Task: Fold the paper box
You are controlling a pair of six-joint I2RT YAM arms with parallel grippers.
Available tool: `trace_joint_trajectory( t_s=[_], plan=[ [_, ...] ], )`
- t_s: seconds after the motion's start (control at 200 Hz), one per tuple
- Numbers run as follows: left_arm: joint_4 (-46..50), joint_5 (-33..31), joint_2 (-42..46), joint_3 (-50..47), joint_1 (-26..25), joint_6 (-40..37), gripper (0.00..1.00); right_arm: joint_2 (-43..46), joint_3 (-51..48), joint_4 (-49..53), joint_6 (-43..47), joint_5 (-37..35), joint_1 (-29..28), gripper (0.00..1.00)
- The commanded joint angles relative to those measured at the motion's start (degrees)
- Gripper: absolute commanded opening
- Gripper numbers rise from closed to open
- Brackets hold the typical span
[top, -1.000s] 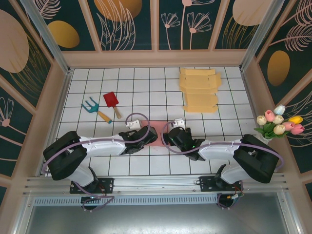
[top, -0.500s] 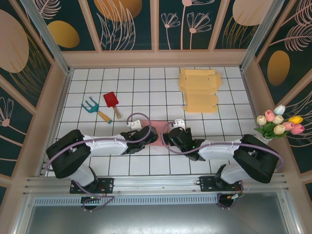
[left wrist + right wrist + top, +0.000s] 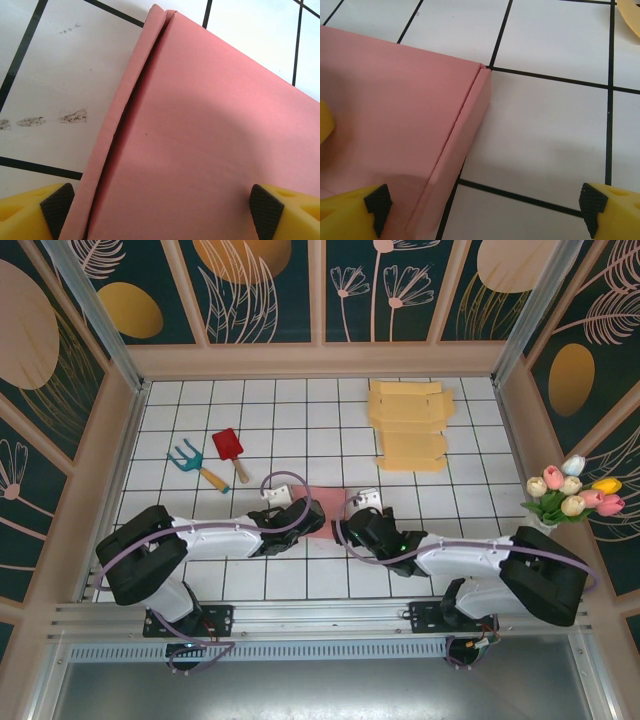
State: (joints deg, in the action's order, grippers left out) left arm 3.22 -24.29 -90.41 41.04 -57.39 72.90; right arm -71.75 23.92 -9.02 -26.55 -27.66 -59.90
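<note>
Left gripper (image 3: 161,212): fingers spread wide, pinching nothing. The pink paper box (image 3: 200,140) lies flat on the tiled table (image 3: 55,75), under and between the fingers. The left pad (image 3: 56,204) sits right at the box's folded left edge. The right pad (image 3: 264,210) sits over the box's top face. We can't tell if either pad touches the paper.

Right gripper (image 3: 485,205): fingers also spread wide, holding nothing. In the right wrist view the box sits to the left, and its right side wall and far corner run down between the fingers. The left pad (image 3: 377,200) is over the box's near corner. The right pad (image 3: 592,200) is over bare tile, well apart from the box.

In the top view the box is mid-table between the two wrists, near the arm bases, with one gripper on each side.

The box's top panel looks closed flat with the side flap folded in. We can't see inside it, so no call on contents.

A stack of flat yellow box blanks (image 3: 410,425) lies at the far right of the table, well apart from the pink box. A red trowel (image 3: 230,450) and a blue hand rake (image 3: 192,460) lie at far left. A tulip bunch (image 3: 575,490) stands at the right edge, and its holder is mostly hidden.
</note>
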Motion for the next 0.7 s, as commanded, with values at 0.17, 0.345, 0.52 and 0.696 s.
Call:
trace_joint_trajectory(
  t_s=[0.17, 0.345, 0.52, 0.696],
  plan=[
    [0.32, 0.59, -1.52, -0.17, -0.19, -0.34, 0.91, 9.86, -2.89, 3.37, -10.42, 1.7, -1.3, 0.71],
    [0.29, 0.56, -1.76, -0.08, -0.21, -0.48, 0.91, 11.78, -4.6, 2.79, -13.49, 3.3, -0.98, 0.54],
    [0.38, 0.77, -1.88, 0.1, -0.23, -0.61, 0.91, 10.09, -5.64, 0.2, -14.41, 5.92, -0.66, 0.48],
    [0.29, 0.85, -2.01, 0.26, -0.24, -0.75, 0.91, 7.69, -5.64, -1.5, -14.28, 6.45, -0.66, 0.52]
  ],
)
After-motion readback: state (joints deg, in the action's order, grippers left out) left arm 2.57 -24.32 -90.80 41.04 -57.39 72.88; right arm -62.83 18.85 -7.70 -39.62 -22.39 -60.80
